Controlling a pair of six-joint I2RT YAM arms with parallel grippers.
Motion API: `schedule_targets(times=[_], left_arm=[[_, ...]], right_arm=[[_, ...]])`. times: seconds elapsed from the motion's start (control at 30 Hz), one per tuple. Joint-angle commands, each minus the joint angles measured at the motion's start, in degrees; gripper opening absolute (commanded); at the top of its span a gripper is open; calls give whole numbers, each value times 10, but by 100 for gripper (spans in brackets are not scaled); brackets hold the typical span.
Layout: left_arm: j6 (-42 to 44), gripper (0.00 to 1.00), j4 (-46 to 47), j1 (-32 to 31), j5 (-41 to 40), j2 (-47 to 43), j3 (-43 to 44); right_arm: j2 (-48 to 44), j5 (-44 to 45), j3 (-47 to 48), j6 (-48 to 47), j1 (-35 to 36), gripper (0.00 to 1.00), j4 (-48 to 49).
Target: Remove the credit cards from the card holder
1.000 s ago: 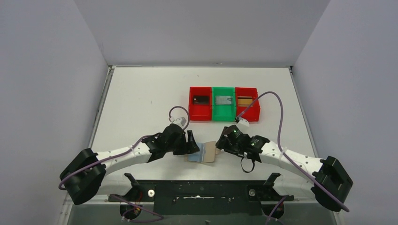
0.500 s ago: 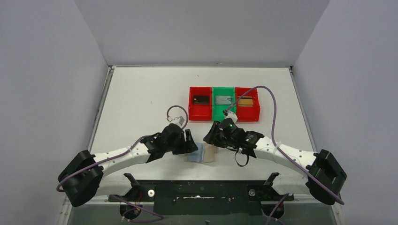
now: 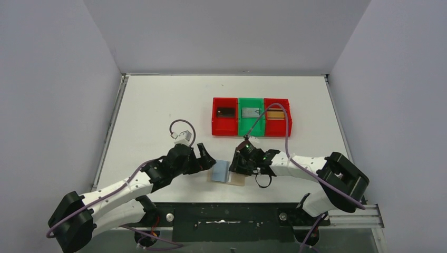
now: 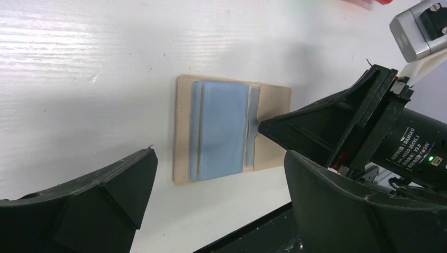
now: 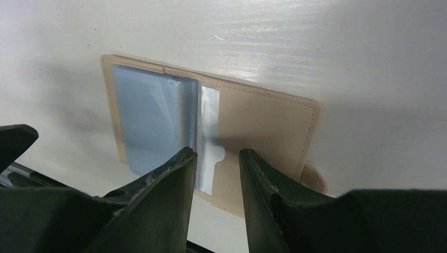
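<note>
The card holder (image 3: 221, 172) lies opened flat on the white surface (image 3: 158, 105), close to the near edge and between the two claws; its pale blue panel (image 5: 153, 121) is on the left and its tan panel (image 5: 269, 132) on the right; a clear shiny strip (image 5: 210, 121) runs between them, and a small rounded tab (image 5: 314, 180) shows at the outer edge of the tan panel. The right claw (image 5: 217, 155) is low over the middle of the holder; its two fingers stand close together with a narrow gap, and nothing is seen between them; their tips are at the clear strip. In the left wrist view one of these tips touches the holder at the edge of the blue panel; if it presses hard or only rests there, I cannot tell. The left claw (image 3: 205, 159) is spread wide, just beside the left side of the holder and apart from it; in its own view the holder lies ahead, between the two fingers, untouched. Farther back on the surface, well apart from the holder, three small trays stand touching in a row; the left red tray (image 3: 217, 127) holds a dark card (image 3: 225, 112); the green tray (image 3: 251, 129) holds a grey card (image 3: 251, 112); the right red tray (image 3: 286, 127) holds a tan card (image 3: 274, 113) with a dark stripe.
</note>
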Motion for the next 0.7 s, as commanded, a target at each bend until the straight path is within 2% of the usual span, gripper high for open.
schedule_targets(times=[0.0, 0.07, 0.23, 0.37, 0.67], left_arm=[[-1, 94, 66, 7, 41, 5, -9], [8, 90, 90, 7, 69, 20, -10], [29, 70, 108, 7, 122, 67, 10], [38, 64, 139, 8, 158, 98, 18], [16, 58, 132, 8, 165, 178, 37]], right_arm=[[16, 24, -7, 10, 6, 38, 7], [19, 33, -6, 10, 7, 38, -4], [30, 48, -5, 15, 7, 37, -21], [29, 60, -2, 16, 8, 36, -28], [10, 59, -22, 32, 8, 36, -8]])
